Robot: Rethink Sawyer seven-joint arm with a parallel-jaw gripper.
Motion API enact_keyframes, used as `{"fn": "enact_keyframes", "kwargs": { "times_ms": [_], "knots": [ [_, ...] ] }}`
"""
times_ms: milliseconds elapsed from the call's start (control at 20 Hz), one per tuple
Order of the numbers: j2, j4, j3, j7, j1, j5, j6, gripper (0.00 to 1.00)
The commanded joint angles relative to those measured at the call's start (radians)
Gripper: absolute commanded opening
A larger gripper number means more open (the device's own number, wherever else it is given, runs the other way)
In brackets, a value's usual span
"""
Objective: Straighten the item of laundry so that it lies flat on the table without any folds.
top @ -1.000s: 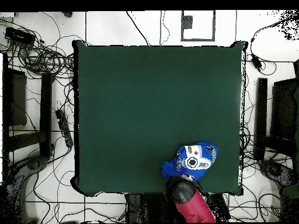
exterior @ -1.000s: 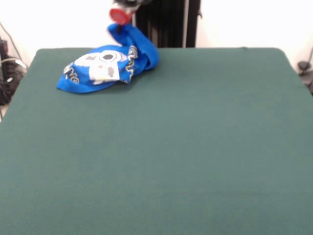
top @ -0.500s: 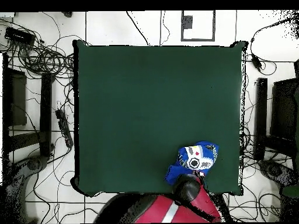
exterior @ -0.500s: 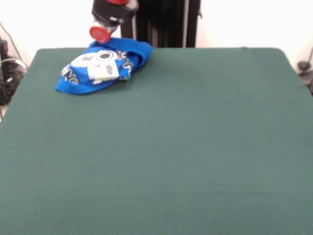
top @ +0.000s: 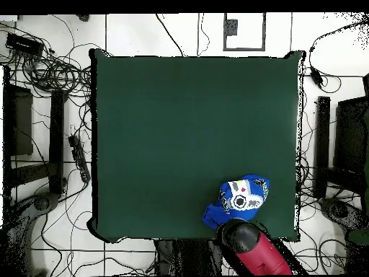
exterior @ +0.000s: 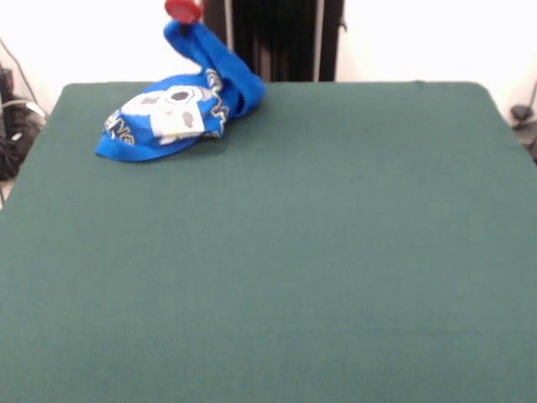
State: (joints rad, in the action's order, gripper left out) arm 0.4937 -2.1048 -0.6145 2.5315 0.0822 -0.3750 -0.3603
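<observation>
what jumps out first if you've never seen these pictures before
The bright blue shirt stands out, bunched near the table's far left corner in the front view, one strip of it pulled up off the green surface. That strip rises to the red-tipped end effector at the top edge. Overhead, the same bundle sits by the bottom edge, right of middle, next to the red arm.
</observation>
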Motion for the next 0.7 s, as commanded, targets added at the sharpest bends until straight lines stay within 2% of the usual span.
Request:
{"fn": "enact_keyframes", "kwargs": {
  "times_ms": [50,500,700],
  "knots": [
    [0.051,0.157,-0.047,0.013,-0.035,0.085,-0.161,0.00],
    [0.139,0.221,-0.143,0.061,-0.111,0.184,-0.387,0.00],
    [0.170,0.260,-0.166,0.043,-0.111,0.223,-0.467,0.00]
  ]
}}
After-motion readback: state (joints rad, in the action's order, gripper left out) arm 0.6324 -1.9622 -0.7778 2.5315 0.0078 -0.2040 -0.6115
